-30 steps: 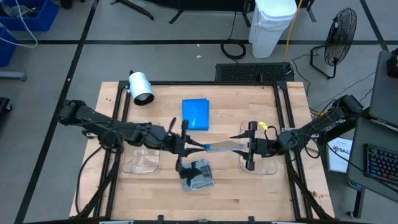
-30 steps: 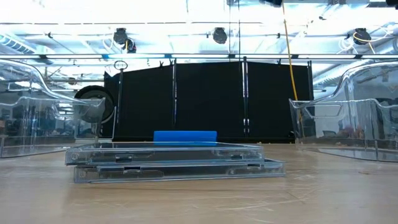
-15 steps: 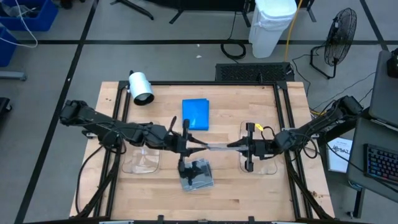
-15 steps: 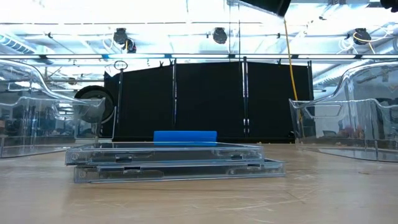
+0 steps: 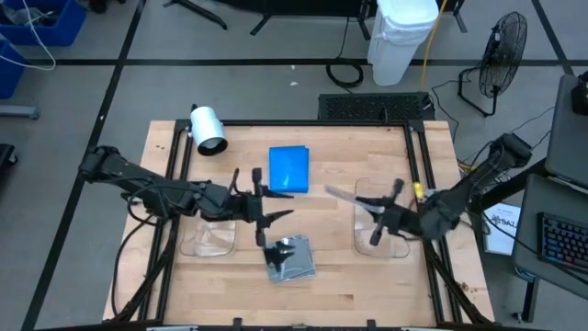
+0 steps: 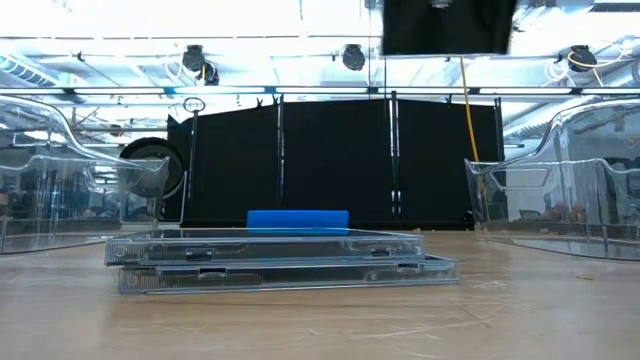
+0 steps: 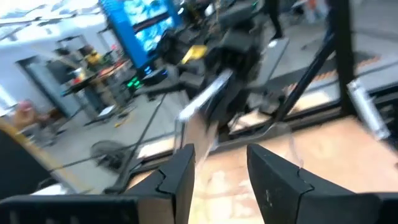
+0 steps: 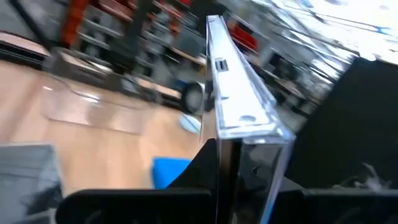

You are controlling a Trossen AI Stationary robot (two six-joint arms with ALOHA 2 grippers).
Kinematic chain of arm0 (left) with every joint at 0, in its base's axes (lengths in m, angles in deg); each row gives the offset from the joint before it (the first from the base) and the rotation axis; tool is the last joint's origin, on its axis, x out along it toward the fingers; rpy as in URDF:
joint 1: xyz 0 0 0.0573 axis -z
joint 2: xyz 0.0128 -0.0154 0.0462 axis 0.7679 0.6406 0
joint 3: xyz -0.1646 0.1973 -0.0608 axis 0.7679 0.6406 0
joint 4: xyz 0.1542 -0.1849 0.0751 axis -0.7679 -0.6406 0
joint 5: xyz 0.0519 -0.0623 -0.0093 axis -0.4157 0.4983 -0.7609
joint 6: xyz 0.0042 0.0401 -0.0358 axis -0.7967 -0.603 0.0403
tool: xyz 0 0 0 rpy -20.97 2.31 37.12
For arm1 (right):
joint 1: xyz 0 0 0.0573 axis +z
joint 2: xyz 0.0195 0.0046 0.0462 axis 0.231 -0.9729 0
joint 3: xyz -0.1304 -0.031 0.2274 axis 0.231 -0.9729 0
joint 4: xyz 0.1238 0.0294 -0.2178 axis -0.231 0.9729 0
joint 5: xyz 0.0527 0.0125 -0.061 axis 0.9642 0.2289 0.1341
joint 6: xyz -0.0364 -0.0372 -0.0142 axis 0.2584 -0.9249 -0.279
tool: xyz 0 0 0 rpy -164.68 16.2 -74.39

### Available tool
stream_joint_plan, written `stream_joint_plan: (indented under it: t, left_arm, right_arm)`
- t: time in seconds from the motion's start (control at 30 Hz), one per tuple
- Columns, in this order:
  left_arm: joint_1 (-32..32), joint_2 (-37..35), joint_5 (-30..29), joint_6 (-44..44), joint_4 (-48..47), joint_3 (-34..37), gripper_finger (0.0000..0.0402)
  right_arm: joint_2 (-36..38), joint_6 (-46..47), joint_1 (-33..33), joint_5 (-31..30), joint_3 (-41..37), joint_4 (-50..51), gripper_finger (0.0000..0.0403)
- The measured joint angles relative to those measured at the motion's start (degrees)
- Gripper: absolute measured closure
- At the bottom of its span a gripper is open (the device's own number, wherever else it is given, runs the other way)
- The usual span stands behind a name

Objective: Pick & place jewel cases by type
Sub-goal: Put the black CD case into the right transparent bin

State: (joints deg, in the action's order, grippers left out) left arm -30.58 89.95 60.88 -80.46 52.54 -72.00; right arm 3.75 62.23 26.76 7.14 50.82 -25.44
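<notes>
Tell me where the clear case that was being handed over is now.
In the high view the clear case is off the table in the right claw, above the right tray, apart from the left claw.

no text, label, brand, number or sign can be read in any of the views. some dark print is seen on a white sheet [image 5: 501, 230] at the right edge of the high view, but its letters cannot be made out. a bright blue screen [image 7: 142, 28] is seen far off in the left wrist view, and nothing on it can be read either.
</notes>
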Motion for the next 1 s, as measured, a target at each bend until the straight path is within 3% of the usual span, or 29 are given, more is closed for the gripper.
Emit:
stream_joint_plan:
  t: [0.13, 0.27, 0.43, 0.6, 0.8, 0.9, 1.0]
  left_arm:
    - [1.0, -1.6, -5.7, 1.1, -6.3, 0.0, 0.0253]
    - [1.4, -2.5, -10.2, 4.8, -10.5, 0.0, 0.0259]
    - [1.7, -2.5, -13.4, 8.2, -13.1, 0.0, 0.0271]
    - [2.9, -2.5, -13.5, 8.8, -13.4, 0.0, 0.0279]
    - [4.5, -2.5, -13.5, 8.3, -13.3, 0.0, 0.0278]
    - [5.0, -2.5, -13.5, 8.3, -13.3, 0.0, 0.0279]
    - [5.3, -2.5, -13.5, 8.4, -13.3, 0.0, 0.0278]
  right_arm:
    - [-2.4, 2.9, 7.9, -14.0, 5.0, 4.8, 0.0400]
    - [-7.2, -4.9, 13.3, -23.5, 10.7, -0.5, 0.0400]
    - [-13.6, -24.0, 13.7, -23.4, 13.3, -23.4, 0.0400]
    - [-14.6, -25.4, 13.3, -23.5, 13.1, -25.2, 0.0400]
    - [-9.3, -22.7, 18.6, -23.1, 12.8, -25.3, 0.0400]
    - [-6.0, -19.0, 21.1, -17.0, 10.7, -25.0, 0.0400]
    - [-2.5, -9.0, 21.9, -4.3, 8.2, -17.8, 0.0400]
